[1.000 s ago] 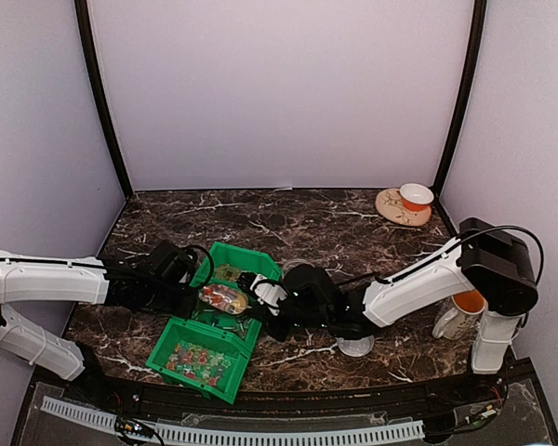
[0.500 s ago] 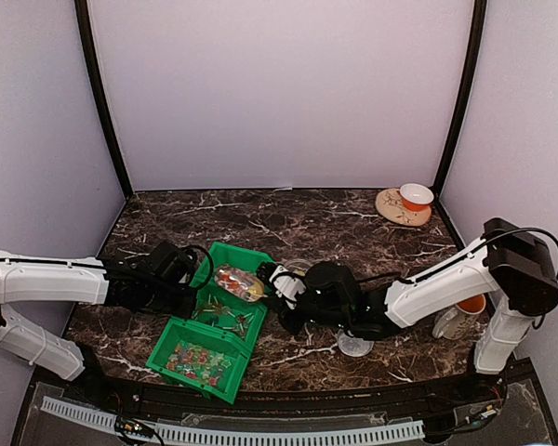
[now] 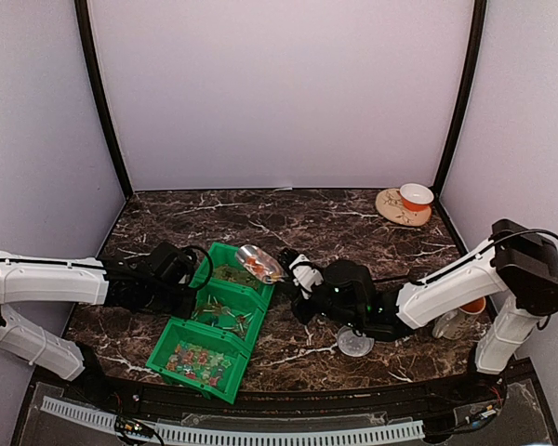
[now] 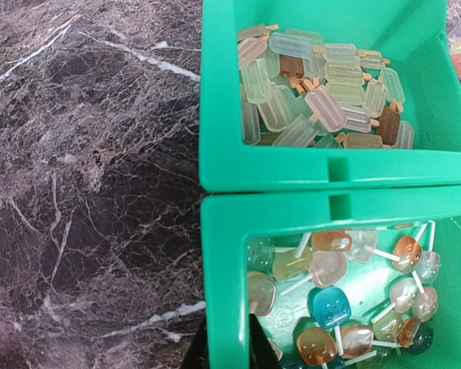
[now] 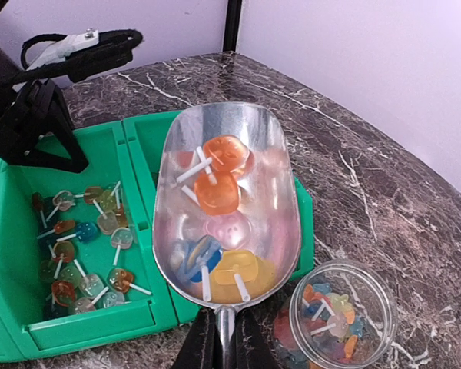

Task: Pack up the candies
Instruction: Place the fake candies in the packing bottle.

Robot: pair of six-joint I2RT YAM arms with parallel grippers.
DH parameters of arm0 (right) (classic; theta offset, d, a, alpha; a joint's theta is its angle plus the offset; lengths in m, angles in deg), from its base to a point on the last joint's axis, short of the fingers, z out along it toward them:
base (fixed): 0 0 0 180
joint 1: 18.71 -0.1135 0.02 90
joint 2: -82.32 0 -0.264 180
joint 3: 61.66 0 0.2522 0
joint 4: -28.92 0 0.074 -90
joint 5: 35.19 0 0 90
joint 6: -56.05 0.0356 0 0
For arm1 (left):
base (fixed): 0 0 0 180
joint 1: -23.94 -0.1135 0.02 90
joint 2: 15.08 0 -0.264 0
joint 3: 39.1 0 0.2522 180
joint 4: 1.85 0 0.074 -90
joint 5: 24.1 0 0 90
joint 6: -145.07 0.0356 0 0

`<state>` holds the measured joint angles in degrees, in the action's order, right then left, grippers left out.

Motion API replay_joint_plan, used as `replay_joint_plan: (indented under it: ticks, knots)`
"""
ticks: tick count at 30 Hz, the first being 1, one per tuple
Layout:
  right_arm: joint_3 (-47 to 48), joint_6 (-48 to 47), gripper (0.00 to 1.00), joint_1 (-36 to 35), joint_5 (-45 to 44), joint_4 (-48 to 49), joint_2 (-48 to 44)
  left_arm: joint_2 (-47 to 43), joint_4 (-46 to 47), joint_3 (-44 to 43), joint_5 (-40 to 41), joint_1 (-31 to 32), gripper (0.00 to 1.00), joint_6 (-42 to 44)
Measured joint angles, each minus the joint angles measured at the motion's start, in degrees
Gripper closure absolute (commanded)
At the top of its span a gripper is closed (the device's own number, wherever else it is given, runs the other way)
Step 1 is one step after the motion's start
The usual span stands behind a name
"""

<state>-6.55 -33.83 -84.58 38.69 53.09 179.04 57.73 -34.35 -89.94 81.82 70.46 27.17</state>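
The candies are small coloured lollipops. Several lie in a metal scoop, and my right gripper is shut on its handle. In the top view the loaded scoop hangs over the right rim of the green bins, held by my right gripper. More candies lie in the near bin, and pale popsicle-shaped ones fill the one beside it. My left gripper is shut on the near bin's wall. A clear open jar, partly filled with candies, stands right of the scoop.
The jar sits on the marble table by the right forearm. A third green bin with candies stands near the front edge. A mug is by the right arm's base. A saucer with a cup sits at the back right.
The right gripper has lifted the loaded scoop out of the bin and carried it up and to the right. The left gripper has stayed clamped on the bin.
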Motion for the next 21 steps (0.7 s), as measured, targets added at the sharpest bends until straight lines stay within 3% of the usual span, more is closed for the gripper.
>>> replay_joint_plan:
  ticks: [7, 21]
  knots:
    - [0.3, -0.2, 1.00, 0.2, -4.1, -3.4, -2.6, 0.0, 0.1, 0.1, 0.0, 0.0, 1.00, -0.1]
    - [5.3, 2.1, 1.00, 0.3, -11.5, -31.9, -14.9, -0.1, 0.9, 0.6, 0.0, 0.0, 1.00, -0.2]
